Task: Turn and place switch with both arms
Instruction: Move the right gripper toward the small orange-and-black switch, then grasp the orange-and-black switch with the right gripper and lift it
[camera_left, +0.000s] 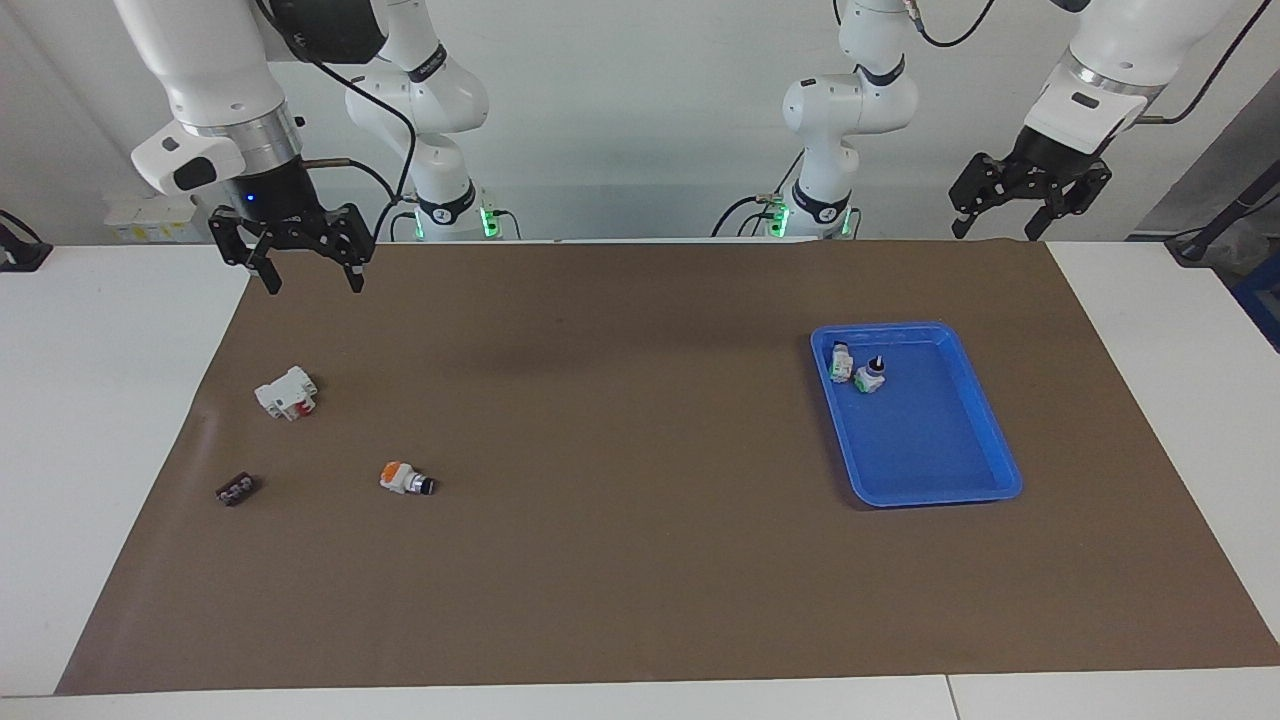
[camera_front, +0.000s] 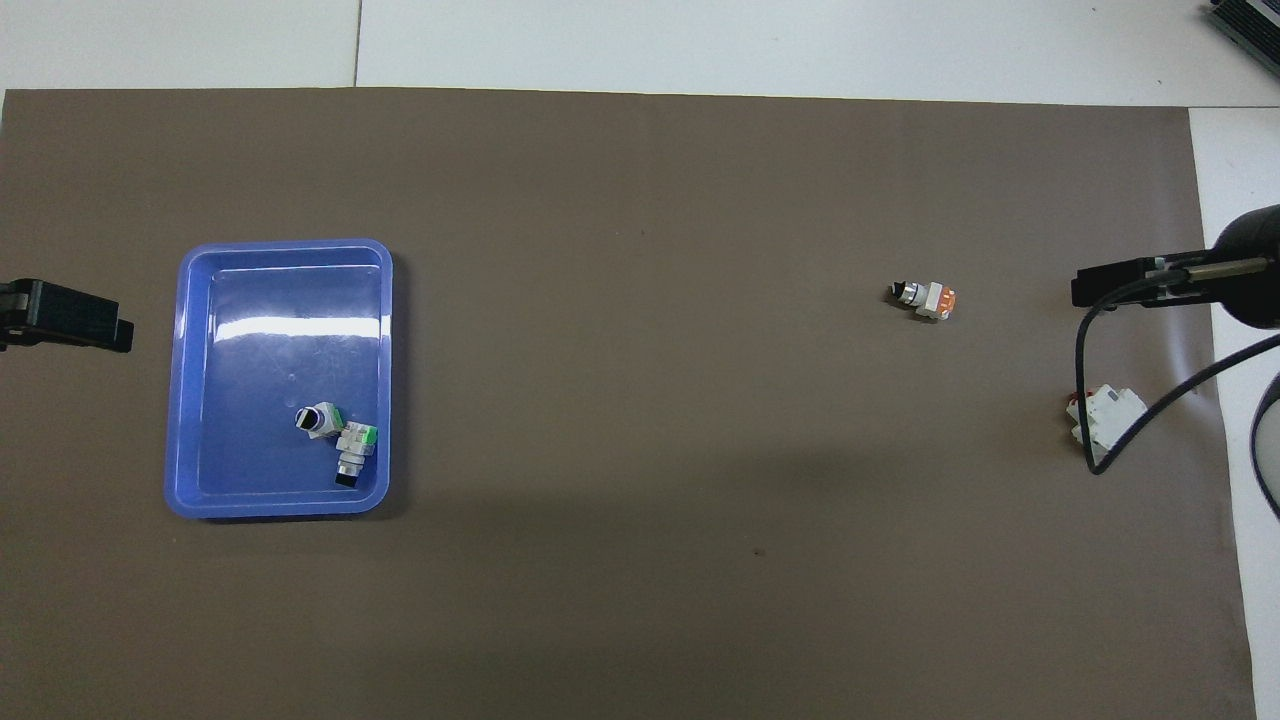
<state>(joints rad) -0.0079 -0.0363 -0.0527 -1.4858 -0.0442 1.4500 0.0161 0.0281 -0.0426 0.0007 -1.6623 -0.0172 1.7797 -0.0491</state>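
Note:
The switch (camera_left: 405, 479) (camera_front: 925, 297), with an orange end block, a pale middle and a black knob tip, lies on its side on the brown mat toward the right arm's end. My right gripper (camera_left: 310, 278) hangs open and empty in the air over the mat at the right arm's end, well apart from the switch. My left gripper (camera_left: 995, 228) hangs open and empty over the mat at the left arm's end. In the overhead view only dark parts of the right gripper (camera_front: 1110, 284) and the left gripper (camera_front: 70, 320) show.
A blue tray (camera_left: 915, 328) (camera_front: 285, 243) toward the left arm's end holds two green-and-white switches (camera_left: 855, 370) (camera_front: 340, 435). A white blocky part with red marks (camera_left: 287, 393) (camera_front: 1105, 415) and a small black part (camera_left: 236, 489) lie near the switch.

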